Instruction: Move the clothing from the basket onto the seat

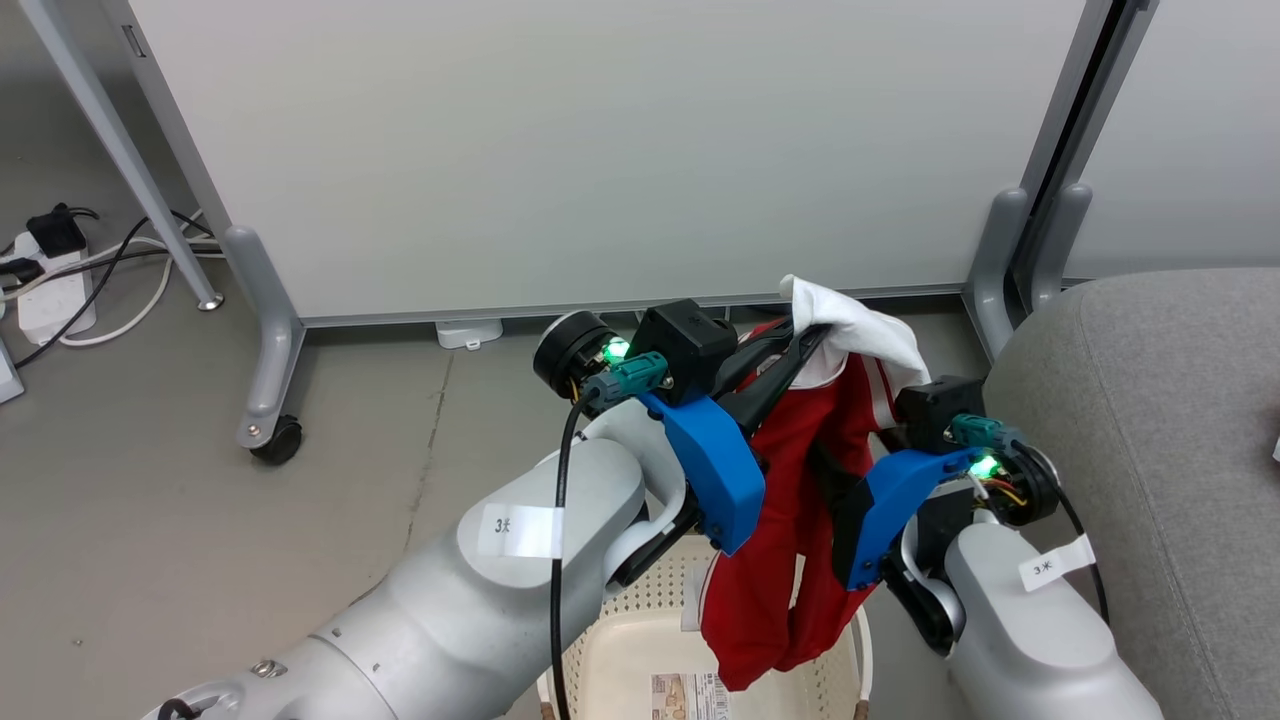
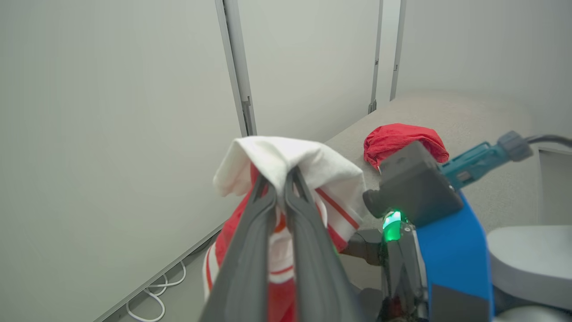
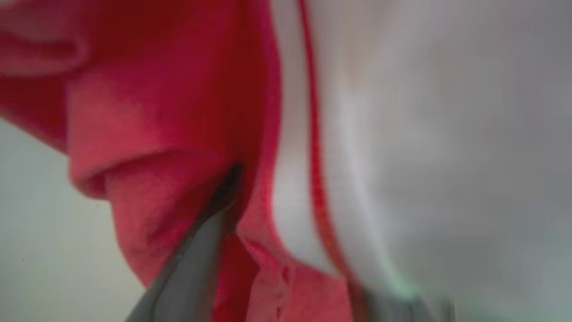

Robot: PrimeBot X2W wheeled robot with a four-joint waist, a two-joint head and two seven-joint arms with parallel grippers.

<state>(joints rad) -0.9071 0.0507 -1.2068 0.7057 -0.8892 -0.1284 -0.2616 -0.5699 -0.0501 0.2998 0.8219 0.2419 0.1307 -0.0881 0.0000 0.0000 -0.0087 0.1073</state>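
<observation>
The basket [image 1: 625, 645] stands on the floor [image 1: 150, 500] before the partition [image 1: 600, 150], with the seat [image 1: 1150, 400] to its right. The first garment [image 1: 790, 500] hangs over the basket from the left end effector [image 1: 805, 345]; the second garment [image 2: 402, 138] lies on the seat.

Pale grey partition panels [image 1: 600, 150] stand beyond the left gripper [image 1: 812, 340], and far to its left on the floor [image 1: 150, 520] sit a black castor [image 1: 275, 440] and a white power strip [image 1: 55, 295].

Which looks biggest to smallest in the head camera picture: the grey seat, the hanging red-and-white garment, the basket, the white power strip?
1. seat, though cut off by the frame.
2. red-and-white garment and basket: unsure, since the basket is mostly hidden and cropped.
3. power strip, smallest, also farther away.
</observation>
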